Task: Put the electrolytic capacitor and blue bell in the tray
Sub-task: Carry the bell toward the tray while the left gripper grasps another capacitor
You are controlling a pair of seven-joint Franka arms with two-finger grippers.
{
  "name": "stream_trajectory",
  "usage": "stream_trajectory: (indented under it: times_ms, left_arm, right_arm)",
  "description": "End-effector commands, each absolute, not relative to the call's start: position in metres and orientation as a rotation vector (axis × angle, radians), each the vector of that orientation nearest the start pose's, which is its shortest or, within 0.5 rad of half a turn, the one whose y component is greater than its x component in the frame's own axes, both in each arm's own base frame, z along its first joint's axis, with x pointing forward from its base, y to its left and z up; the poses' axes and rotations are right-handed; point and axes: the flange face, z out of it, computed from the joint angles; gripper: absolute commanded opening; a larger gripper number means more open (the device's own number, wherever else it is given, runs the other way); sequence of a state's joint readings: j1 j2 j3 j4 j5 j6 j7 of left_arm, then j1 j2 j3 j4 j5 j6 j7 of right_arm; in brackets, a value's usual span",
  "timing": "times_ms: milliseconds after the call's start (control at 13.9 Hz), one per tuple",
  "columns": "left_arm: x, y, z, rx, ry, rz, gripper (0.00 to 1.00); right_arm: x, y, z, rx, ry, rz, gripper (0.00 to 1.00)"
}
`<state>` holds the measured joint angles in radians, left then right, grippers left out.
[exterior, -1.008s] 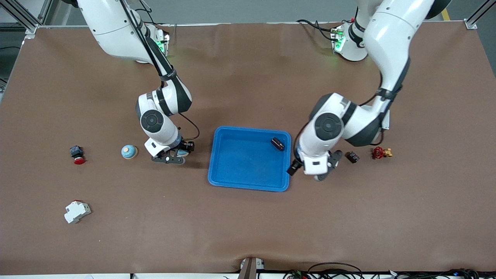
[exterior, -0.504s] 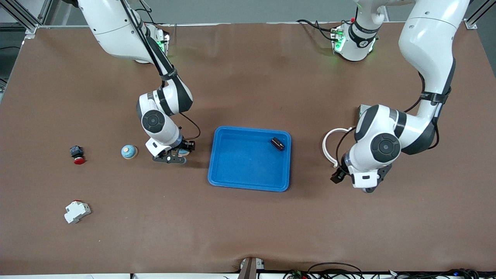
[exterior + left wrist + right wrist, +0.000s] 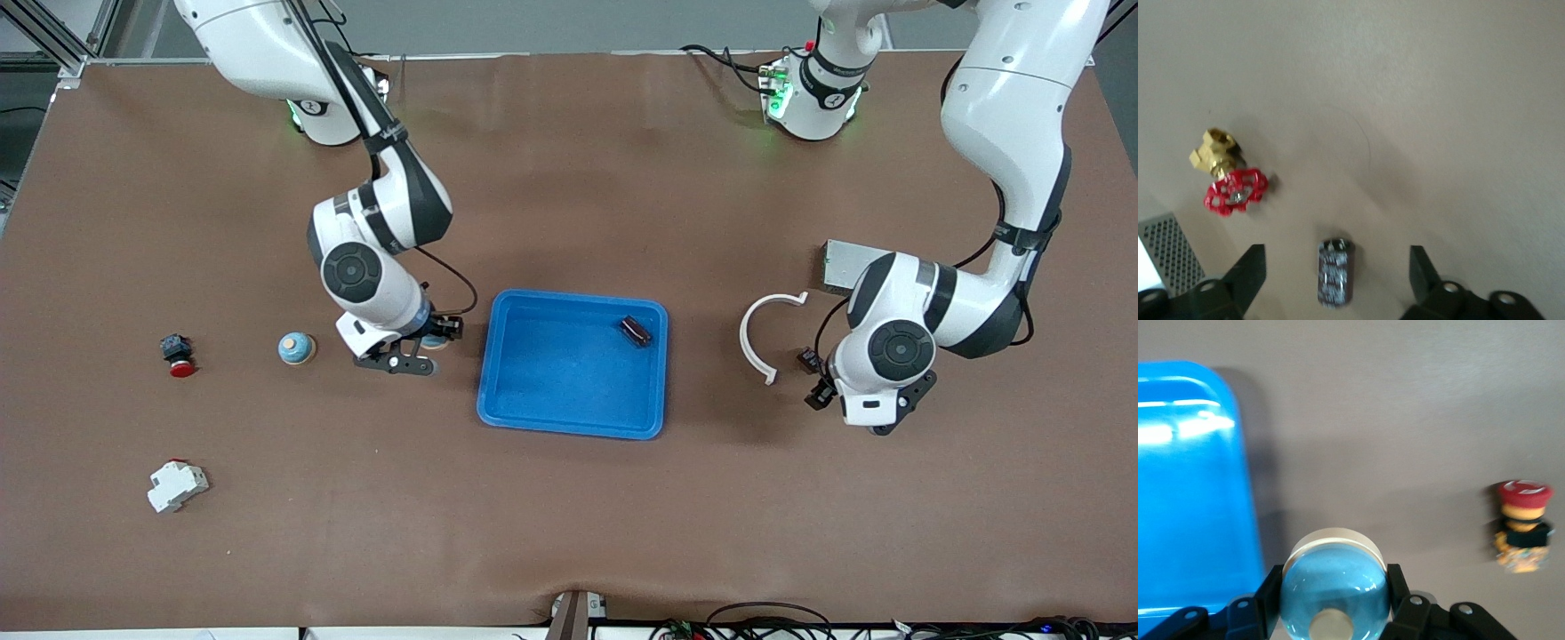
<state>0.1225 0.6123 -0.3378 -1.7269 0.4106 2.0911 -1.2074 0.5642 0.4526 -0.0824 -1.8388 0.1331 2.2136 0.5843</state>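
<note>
Evenly, brightly lit from overhead; soft shadows under arms; glare on tray [image 3: 1191, 487]; blurred wrist views.

Blue bell [image 3: 1335, 583] in right tool [image 3: 1335, 590]

Brown paper-like table covering [image 3: 569, 516] filling the view, aluminium frame posts [image 3: 53, 36] at the 11 and 1 o'clock corners, grey floor strip [image 3: 551, 25] at 12 o'clock, cables [image 3: 765, 618], possibly power leads, at 5 o'clock.
</note>
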Motion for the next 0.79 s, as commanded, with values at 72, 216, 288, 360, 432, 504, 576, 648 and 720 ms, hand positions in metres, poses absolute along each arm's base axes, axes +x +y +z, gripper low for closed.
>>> stream_trajectory:
  times_ms: [72,216,288,360,432,504,576,648,720]
  left_arm:
    - [0.625,-0.09,0.208,-2.738,-1.085,0.062,0.86]
    - [0.62,-0.085,0.209,-2.733,-1.119,0.066,0.86]
    - [0.616,-0.088,0.204,-2.748,-1.138,0.061,0.85]
    - [0.609,-0.094,0.197,-2.77,-1.146,0.052,0.85]
    - [0.602,-0.099,0.192,-2.783,-1.16,0.038,0.85]
    - [0.599,-0.1,0.196,-2.786,-1.161,0.023,0.85]
    - [0.597,-0.101,0.2,-2.786,-1.155,0.016,0.84]
    - [0.592,-0.102,0.198,-2.783,-1.147,0.026,0.81]
    - [0.588,-0.108,0.197,-2.788,-1.135,0.034,0.77]
  right_arm:
    - [0.554,0.35,0.294,-3.07,0.38,0.108,0.21]
    - [0.551,0.374,0.295,-3.036,0.417,0.122,0.21]
    - [0.55,0.38,0.289,-3.035,0.422,0.129,0.21]
    - [0.549,0.385,0.28,-3.039,0.416,0.134,0.21]
    - [0.547,0.393,0.276,-3.042,0.411,0.134,0.21]
    - [0.549,0.399,0.274,-3.038,0.428,0.129,0.21]
    - [0.55,0.406,0.27,-3.037,0.439,0.127,0.21]
    - [0.547,0.415,0.266,-3.039,0.442,0.128,0.21]
    - [0.546,0.424,0.261,-3.04,0.444,0.128,0.21]
